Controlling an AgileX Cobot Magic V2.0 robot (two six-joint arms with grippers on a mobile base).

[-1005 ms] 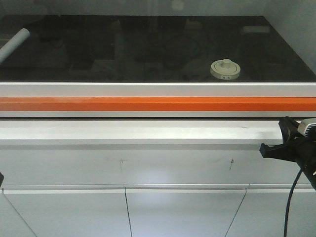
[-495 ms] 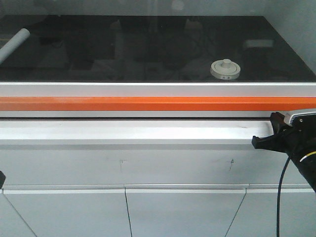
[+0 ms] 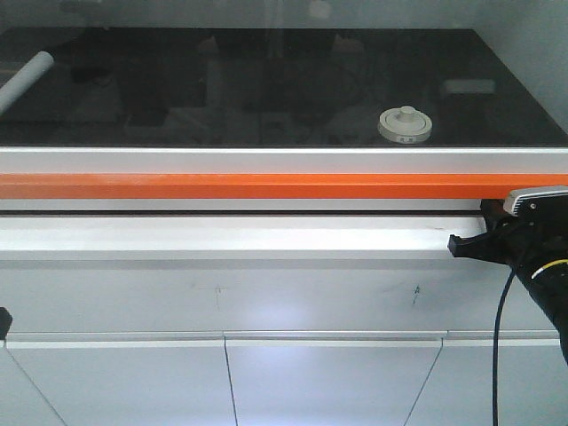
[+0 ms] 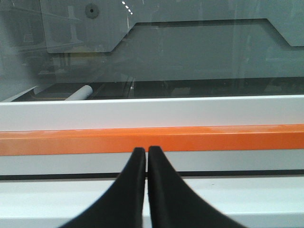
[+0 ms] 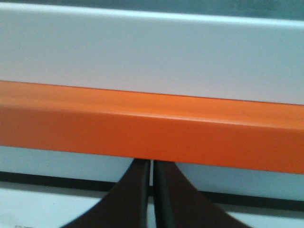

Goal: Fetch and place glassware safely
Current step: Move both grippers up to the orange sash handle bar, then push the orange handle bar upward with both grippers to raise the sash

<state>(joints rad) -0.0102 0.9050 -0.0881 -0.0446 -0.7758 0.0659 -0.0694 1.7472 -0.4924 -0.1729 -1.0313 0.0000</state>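
Low round cream object w/ knob on top sits upright on the dark tabletop (image 3: 222, 89), right of centre, near its front edge, well apart from both arms. A rolled paper tube (image 3: 27, 75) lies at far left and isn't the target. Between the arms and the object run a white ledge (image 3: 222, 238), then an orange bar (image 3: 266, 186) across the full width. Reflections above the bar suggest a glass pane in front of the tabletop, but can't confirm. Right arm (image 3: 532, 257) is at the right end of the ledge. Right jaws are pressed together w/ nothing held, and in the wrist view the tips sit just under the orange bar. Left jaws are likewise closed and empty, aimed at the bar from higher up, and barely show in the front view. Step looks like the approach, w/ no contact on the object yet. Risks:
- Right jaws are v. close to the bar, so pushing fwd could ram it or the pane if there is one.
- Jaws must open before any grasp, else they shove the object along the slick tabletop.
- Gripping by the knob could lift only the top, if it's loose, and drop the rest.
- A smooth surface can slip in a light pinch.
- The cable (image 3: 501, 355) hanging under the right arm could snag on the ledge.
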